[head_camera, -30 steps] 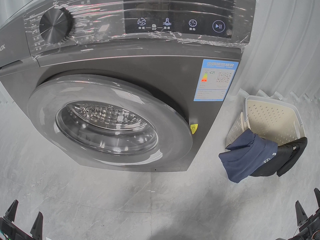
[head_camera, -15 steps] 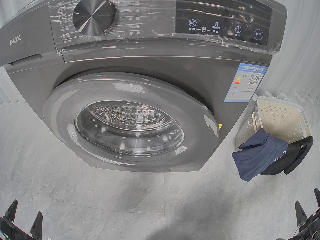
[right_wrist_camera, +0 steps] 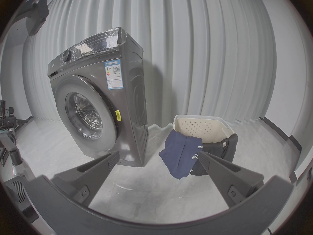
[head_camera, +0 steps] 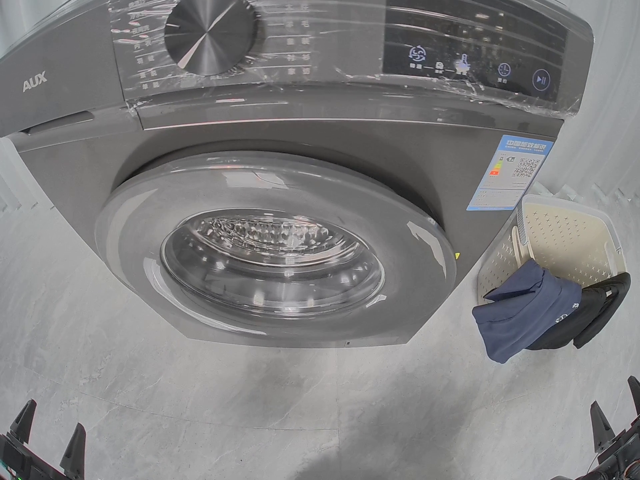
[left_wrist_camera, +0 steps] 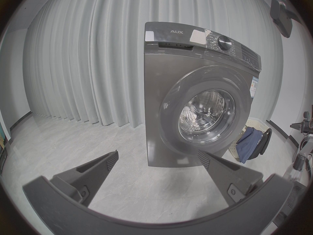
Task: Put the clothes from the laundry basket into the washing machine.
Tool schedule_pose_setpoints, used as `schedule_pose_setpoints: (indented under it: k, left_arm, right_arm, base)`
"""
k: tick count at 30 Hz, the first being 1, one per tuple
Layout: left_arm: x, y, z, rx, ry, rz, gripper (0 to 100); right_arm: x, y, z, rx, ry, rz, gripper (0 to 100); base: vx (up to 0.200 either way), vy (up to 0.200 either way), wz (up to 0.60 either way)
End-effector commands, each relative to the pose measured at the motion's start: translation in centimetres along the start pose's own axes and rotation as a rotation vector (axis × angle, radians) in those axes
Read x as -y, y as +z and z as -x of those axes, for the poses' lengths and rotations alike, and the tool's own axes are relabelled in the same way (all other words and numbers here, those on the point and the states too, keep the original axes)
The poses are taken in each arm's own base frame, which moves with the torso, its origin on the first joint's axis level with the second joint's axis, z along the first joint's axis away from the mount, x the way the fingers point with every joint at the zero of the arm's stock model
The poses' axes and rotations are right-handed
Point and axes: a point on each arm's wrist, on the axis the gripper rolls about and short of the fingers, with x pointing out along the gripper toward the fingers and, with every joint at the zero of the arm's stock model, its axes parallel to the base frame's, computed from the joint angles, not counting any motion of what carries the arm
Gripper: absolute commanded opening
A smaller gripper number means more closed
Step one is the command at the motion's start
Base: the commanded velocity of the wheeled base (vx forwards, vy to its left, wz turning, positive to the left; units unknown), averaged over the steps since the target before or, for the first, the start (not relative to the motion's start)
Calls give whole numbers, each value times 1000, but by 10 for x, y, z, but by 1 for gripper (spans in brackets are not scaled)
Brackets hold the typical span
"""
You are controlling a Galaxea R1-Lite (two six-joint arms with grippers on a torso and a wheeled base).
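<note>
A grey front-loading washing machine (head_camera: 293,168) stands ahead with its round glass door (head_camera: 273,261) shut. To its right a cream laundry basket (head_camera: 567,235) sits on the floor. A navy garment (head_camera: 527,308) and a black garment (head_camera: 590,308) hang over the basket's front rim. My left gripper (head_camera: 48,431) is low at the near left, open and empty. My right gripper (head_camera: 617,411) is low at the near right, open and empty. The left wrist view holds the machine (left_wrist_camera: 199,95) and basket clothes (left_wrist_camera: 249,142); the right wrist view holds the navy garment (right_wrist_camera: 181,152), black garment (right_wrist_camera: 221,149) and basket (right_wrist_camera: 202,126).
Pale grey tiled floor (head_camera: 200,395) spreads open between me and the machine. White curtains (right_wrist_camera: 208,49) hang behind the machine and basket. Plastic film covers the machine's control panel (head_camera: 347,41).
The whole head view has shifted: the machine and basket now sit further right and larger in the picture, so the camera moved. Both grippers keep their places at the bottom corners.
</note>
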Motion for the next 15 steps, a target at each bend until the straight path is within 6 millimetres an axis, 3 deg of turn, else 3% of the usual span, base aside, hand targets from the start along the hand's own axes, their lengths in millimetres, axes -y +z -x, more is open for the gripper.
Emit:
schedule_pose_setpoints:
  k: [1, 15]
  left_arm:
    - [0, -4, 0, 0, 0, 0, 100]
    - [0, -4, 0, 0, 0, -3, 100]
  right_arm:
    - [0, -5, 0, -1, 1, 0, 100]
    - [0, -5, 0, -1, 1, 0, 100]
  base:
    - [0, 0, 0]
    - [0, 0, 0]
